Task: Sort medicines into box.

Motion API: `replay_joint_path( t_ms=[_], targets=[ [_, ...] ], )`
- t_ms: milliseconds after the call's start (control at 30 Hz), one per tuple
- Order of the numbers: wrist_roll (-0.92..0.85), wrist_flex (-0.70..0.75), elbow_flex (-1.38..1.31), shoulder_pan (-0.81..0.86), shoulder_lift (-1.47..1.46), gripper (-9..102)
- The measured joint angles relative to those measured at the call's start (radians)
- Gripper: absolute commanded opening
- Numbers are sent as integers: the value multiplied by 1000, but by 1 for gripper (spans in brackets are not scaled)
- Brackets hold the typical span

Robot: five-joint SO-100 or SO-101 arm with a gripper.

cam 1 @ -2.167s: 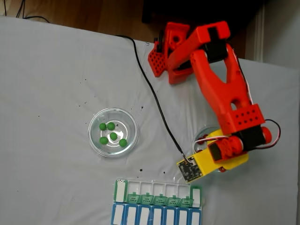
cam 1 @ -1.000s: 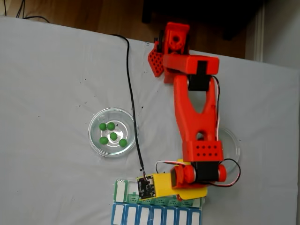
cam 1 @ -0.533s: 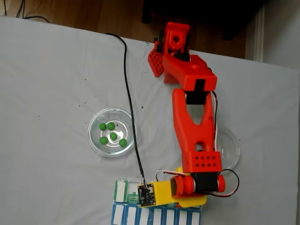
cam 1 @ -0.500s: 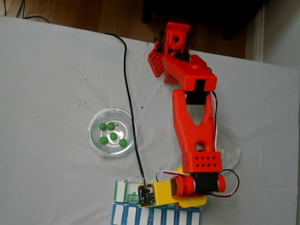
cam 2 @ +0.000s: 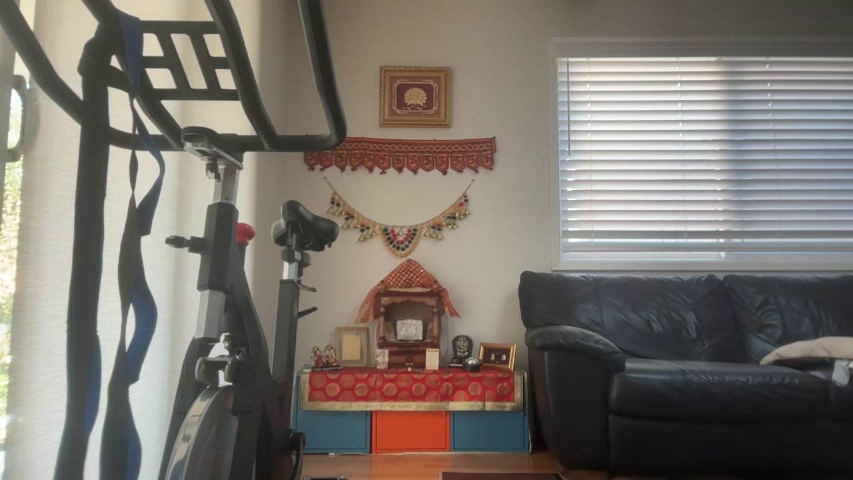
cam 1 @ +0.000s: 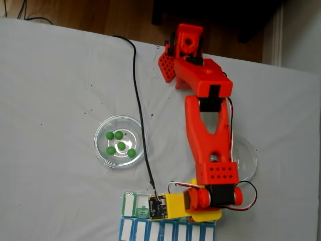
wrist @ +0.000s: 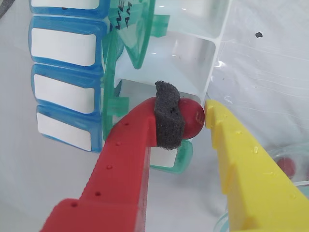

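Note:
In the wrist view my gripper point(wrist: 189, 118) is shut on a dark red medicine ball point(wrist: 193, 121), pinched between the red finger's black foam pad point(wrist: 168, 121) and the yellow finger point(wrist: 241, 159). The ball hangs just above an open white compartment point(wrist: 193, 63) of the box point(wrist: 67, 48), beside a raised green lid point(wrist: 133, 29). In the fixed view the red arm point(cam 1: 208, 135) reaches to the box point(cam 1: 131, 205) at the table's near edge and hides part of it. Several green medicines point(cam 1: 121, 145) lie in a clear round dish point(cam 1: 103, 155) to the left.
A second clear dish point(cam 1: 248, 158) lies to the right, partly under the arm, and another dark red ball point(wrist: 288, 166) shows in it. A black cable point(cam 1: 138, 100) runs across the grey cloth from the table's far edge to the wrist camera.
The arm has swung from the right-hand dish over to the box with the ball in its grip. Over the last half second it has barely moved.

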Motion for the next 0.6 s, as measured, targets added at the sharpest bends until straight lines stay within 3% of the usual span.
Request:
replay_joint_path(
  t_ms=[600],
  targets=[
    [37,-67,89,-34,17,3]
  ],
)
